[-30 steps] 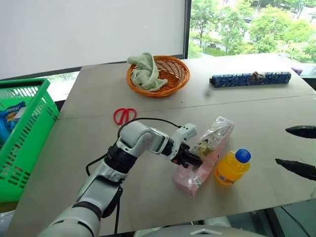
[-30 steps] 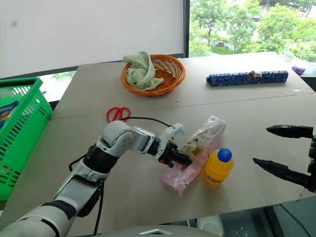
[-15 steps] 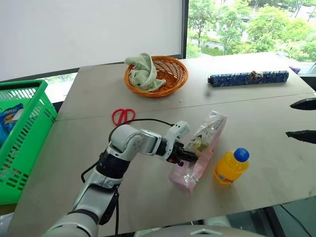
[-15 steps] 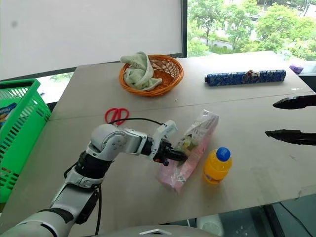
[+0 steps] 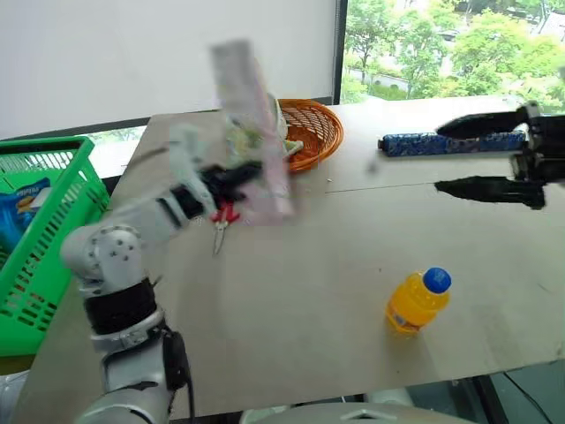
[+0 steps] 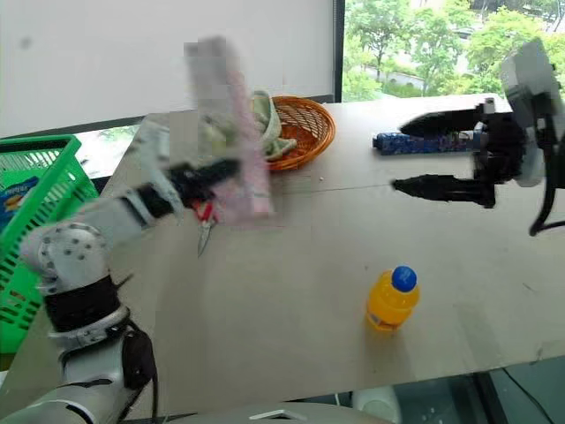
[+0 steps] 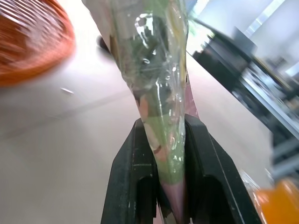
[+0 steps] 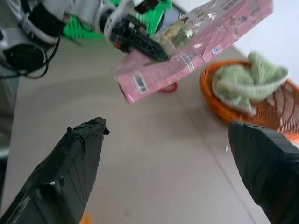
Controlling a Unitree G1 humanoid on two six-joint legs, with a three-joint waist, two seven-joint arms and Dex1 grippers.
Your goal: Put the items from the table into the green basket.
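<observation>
While the left gripper (image 5: pixel 231 177) clamps the pink snack packet (image 5: pixel 252 132) in the air near the green basket (image 5: pixel 35 256), scissors (image 5: pixel 221 221) and orange bottle (image 5: pixel 417 300) wait on the table (image 5: pixel 309 291); right gripper (image 6: pixel 424 155) is spread, empty.

Snack packet (image 5: pixel 252 132) smeared by motion blur, print unreadable. Scissors (image 5: pixel 221 221) partly hidden behind packet and left gripper (image 5: pixel 240 174), handles mostly covered. Green basket (image 5: pixel 53 238) cut off by picture edge. Blue packet inside basket (image 5: pixel 19 208) half hidden by rim.
</observation>
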